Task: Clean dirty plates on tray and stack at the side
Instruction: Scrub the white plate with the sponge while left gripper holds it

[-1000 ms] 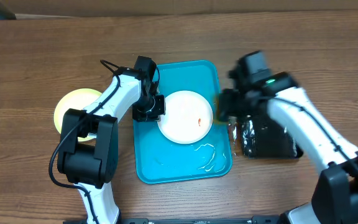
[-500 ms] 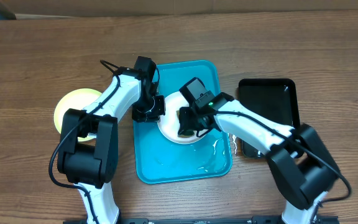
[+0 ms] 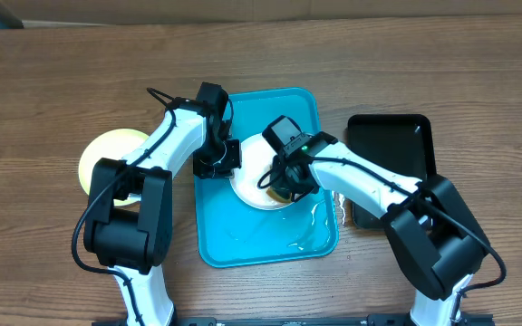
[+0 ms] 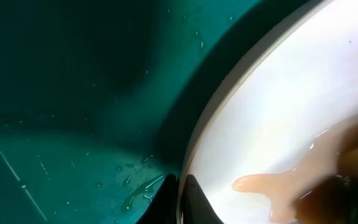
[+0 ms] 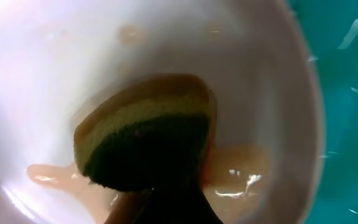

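A white plate lies on the turquoise tray. My left gripper is shut on the plate's left rim; its black fingertips pinch the edge. My right gripper is over the plate and shut on a yellow-and-green sponge, pressed against the plate's surface. A pale orange wet smear surrounds the sponge and also shows in the left wrist view. A pale yellow-green plate lies on the table left of the tray. The third plate is out of view.
A glossy black tray lies right of the turquoise tray, partly under my right arm. Water streaks lie on the turquoise tray's near right part. The wooden table surrounds everything.
My right arm swung from the black tray to the white plate with the sponge, then shifted slightly right on the plate. The red-orange spot is now smeared. The left arm has not moved.
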Action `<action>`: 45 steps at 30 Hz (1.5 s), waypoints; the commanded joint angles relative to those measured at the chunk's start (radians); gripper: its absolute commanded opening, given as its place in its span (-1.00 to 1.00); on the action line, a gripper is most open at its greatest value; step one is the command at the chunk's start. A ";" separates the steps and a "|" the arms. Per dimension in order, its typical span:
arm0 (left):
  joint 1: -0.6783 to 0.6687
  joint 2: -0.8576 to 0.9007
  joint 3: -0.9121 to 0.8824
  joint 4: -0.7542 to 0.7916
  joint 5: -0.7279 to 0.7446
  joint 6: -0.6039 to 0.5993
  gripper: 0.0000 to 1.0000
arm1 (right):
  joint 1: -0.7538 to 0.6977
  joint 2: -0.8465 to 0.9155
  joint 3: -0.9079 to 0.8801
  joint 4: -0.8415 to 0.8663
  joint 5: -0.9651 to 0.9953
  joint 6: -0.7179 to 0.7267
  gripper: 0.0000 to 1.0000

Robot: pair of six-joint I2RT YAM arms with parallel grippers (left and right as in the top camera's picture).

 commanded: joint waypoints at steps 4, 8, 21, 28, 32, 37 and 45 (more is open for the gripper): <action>0.007 -0.013 -0.004 -0.012 -0.072 0.009 -0.92 | -0.099 0.034 -0.023 -0.084 0.096 0.067 -0.93; 0.006 -0.013 -0.004 -0.014 -0.080 0.016 -0.92 | -0.130 0.034 0.011 -0.154 0.132 0.064 -0.92; 0.007 -0.013 -0.004 -0.014 -0.082 0.016 -0.92 | -0.093 -0.035 0.185 -0.310 0.242 -0.051 -0.92; 0.006 -0.013 -0.004 -0.013 -0.081 0.016 -0.91 | -0.108 -0.127 0.220 -0.352 0.222 -0.119 -0.93; 0.006 -0.013 -0.004 -0.013 -0.080 0.016 -0.91 | -0.143 -0.223 0.229 -0.356 0.197 -0.149 -0.93; 0.006 -0.013 -0.004 -0.013 -0.080 0.016 -0.92 | -0.263 -0.350 0.229 -0.405 0.163 -0.156 -0.93; 0.006 -0.013 -0.004 -0.009 -0.078 0.016 -0.92 | -0.474 -0.354 0.122 -0.427 0.105 -0.267 -0.89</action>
